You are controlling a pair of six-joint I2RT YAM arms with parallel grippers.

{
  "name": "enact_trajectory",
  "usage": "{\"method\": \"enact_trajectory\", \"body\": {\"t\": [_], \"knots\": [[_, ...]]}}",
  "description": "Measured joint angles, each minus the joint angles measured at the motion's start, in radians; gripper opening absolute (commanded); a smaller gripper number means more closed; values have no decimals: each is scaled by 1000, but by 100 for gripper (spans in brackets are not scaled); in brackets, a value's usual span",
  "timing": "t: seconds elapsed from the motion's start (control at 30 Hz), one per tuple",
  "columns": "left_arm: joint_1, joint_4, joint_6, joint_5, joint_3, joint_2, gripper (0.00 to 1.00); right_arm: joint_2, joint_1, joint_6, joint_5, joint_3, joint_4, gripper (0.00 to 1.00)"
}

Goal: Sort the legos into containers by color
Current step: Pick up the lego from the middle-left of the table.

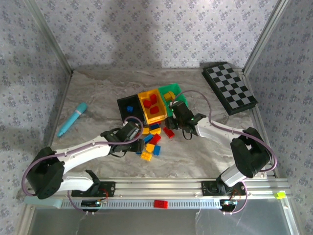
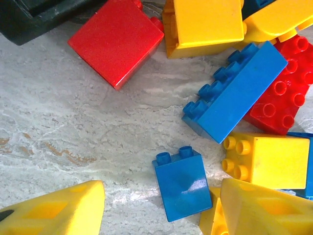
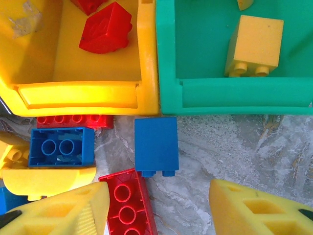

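The legos (image 1: 151,139) lie in a red, blue and yellow heap in front of three containers standing side by side: black (image 1: 122,104), yellow (image 1: 145,94) and green (image 1: 171,88). My left gripper (image 2: 161,210) hangs open low over the heap's left side, with a small blue brick (image 2: 183,183) on the table between its fingers. My right gripper (image 3: 159,210) stands open just before the bins. A blue brick (image 3: 156,144) lies ahead of it, and an upturned red brick (image 3: 128,203) lies against its left finger. Red bricks (image 3: 105,29) sit in the yellow bin (image 3: 146,58), and yellow bricks (image 3: 254,44) in the green bin (image 3: 166,58).
A cyan marker pen (image 1: 73,118) lies at the left of the table. A black-and-grey checkerboard (image 1: 230,87) lies at the back right. One red brick (image 1: 160,203) rests on the front rail between the arm bases. Walls close in the left, right and back sides.
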Motion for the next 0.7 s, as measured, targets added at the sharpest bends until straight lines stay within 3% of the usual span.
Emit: {"method": "enact_trajectory", "body": {"t": [0.23,0.7], "knots": [[-18,-4,-18,3,11,134,63,0,0,3,0,-2,8,58],[-79,-74,-20,-50,215,327,57,-15,1,3,8,-33,12,58]]}}
